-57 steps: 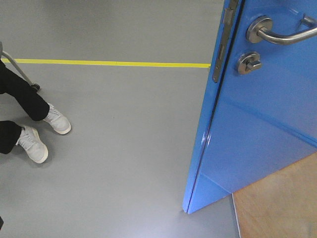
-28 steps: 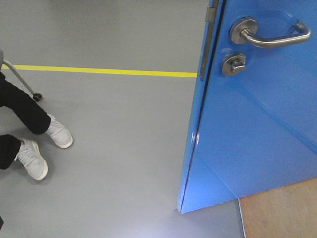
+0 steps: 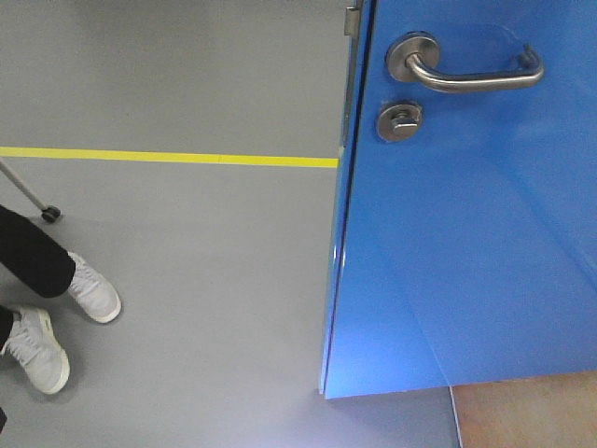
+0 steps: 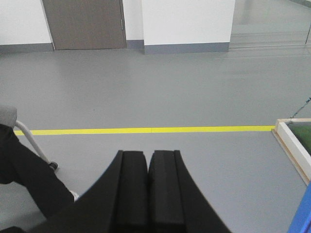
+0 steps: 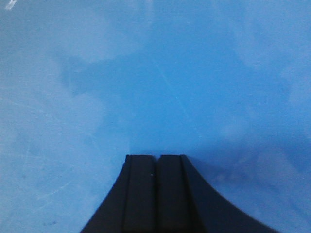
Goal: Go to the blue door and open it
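Front view: glossy blue door (image 3: 466,261), silver lever handle (image 3: 466,75).

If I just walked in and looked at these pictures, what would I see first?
First you'd spot the blue door, shiny and filling the right side of the front view, with its silver lever handle near the top. Next comes the yellow line across the grey floor, and someone's white sneakers at the lower left. The right gripper is shut and points straight at the blue panel.

An indoor hall or lab: wide bare grey floor (image 4: 160,87) crossed by a yellow tape line (image 4: 146,130), white far walls with grey skirting (image 4: 187,48), a far grey door (image 4: 85,23).
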Controlling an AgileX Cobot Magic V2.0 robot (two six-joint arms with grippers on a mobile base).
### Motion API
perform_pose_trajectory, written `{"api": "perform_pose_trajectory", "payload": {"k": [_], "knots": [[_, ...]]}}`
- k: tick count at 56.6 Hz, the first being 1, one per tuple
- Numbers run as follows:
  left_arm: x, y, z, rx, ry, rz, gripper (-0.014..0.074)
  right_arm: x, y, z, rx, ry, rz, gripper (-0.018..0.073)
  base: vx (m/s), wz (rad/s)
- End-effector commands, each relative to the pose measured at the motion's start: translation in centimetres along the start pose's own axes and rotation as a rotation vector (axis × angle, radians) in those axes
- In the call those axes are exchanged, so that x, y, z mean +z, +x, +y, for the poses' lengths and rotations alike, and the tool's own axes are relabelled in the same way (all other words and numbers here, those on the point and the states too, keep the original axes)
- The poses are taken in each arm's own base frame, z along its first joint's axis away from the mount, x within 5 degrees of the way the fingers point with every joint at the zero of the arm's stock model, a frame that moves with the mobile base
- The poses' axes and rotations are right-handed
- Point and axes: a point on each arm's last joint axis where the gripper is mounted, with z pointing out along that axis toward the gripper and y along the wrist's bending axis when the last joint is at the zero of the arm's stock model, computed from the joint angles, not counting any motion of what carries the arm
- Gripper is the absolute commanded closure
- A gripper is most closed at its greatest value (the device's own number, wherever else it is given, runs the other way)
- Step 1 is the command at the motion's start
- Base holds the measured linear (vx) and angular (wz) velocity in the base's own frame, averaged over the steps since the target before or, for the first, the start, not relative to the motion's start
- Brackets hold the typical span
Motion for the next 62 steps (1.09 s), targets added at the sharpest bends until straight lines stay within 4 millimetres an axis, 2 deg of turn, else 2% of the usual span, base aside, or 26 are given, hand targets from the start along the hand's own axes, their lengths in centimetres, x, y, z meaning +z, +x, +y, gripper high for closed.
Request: {"api": "perform_pose_trajectory", "payload": {"k": [1,22,34,46,62], "knots": [[-0.4,-1.7,0.0,-0.009,0.007,-0.122,0.0524,-0.9,-1.9,1.0,-0.025,-0.041,-0.132,0.0547,0.33,-0.03],[-0.4,-1.7,0.0,-0.009,0.007,-0.122,0.0524,-0.9,-1.9,1.0,-0.025,-0.041,-0.132,0.0547,0.32,0.0],[-0.4,-1.7,0.0,-0.009,0.007,-0.122,0.0524,-0.1,-1.5,0.5,-0.022,-0.027,-0.116,0.0547,0.25,0.0],[-0.4,-1.7,0.0,-0.009,0.007,-0.122,0.0524,2.3,-0.4,-1.1,-0.012,0.013,-0.071,0.0547,0.12,-0.04],[-0.4,-1.7,0.0,-0.009,0.007,-0.122,0.0524,6.5,2.1,-4.5,0.008,0.092,0.018,0.0547,-0.03,0.0]]}}
